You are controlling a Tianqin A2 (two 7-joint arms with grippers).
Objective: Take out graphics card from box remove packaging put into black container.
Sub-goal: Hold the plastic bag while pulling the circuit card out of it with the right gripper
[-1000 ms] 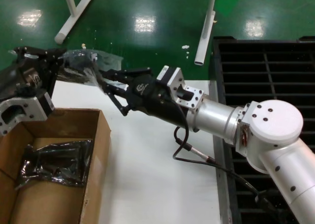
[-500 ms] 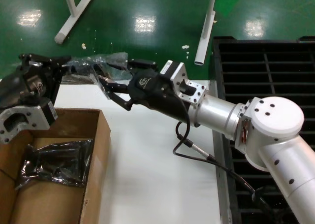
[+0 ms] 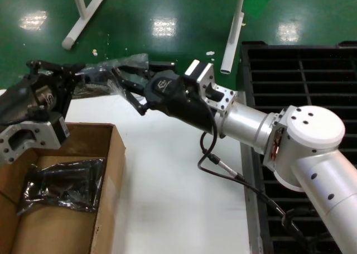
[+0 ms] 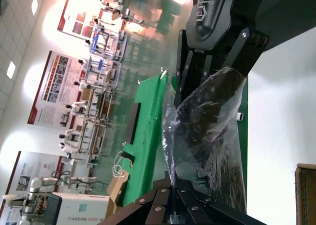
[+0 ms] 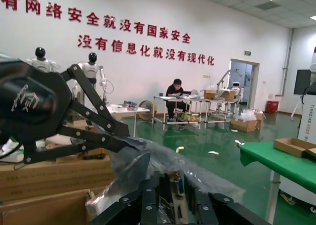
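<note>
The packaging (image 3: 107,68), a crinkled clear bag, hangs in the air beyond the box (image 3: 111,170), stretched between both grippers. My left gripper (image 3: 75,71) is shut on one end of the packaging (image 4: 207,131), pinching its edge at the left gripper (image 4: 173,191). My right gripper (image 3: 120,80) reaches into the other end. In the right wrist view the right gripper (image 5: 175,193) is shut on the graphics card (image 5: 178,184), whose metal bracket with a blue port shows between the fingers. The black container (image 3: 301,81) lies at the right.
A second bagged card (image 3: 64,184) lies flat inside the brown box. The white table (image 3: 178,198) runs between the box and the black container. White frame legs (image 3: 83,14) stand on the green floor beyond.
The right gripper has moved a little away from me with the bag. The right gripper has come closer to the left one, further into the bag.
</note>
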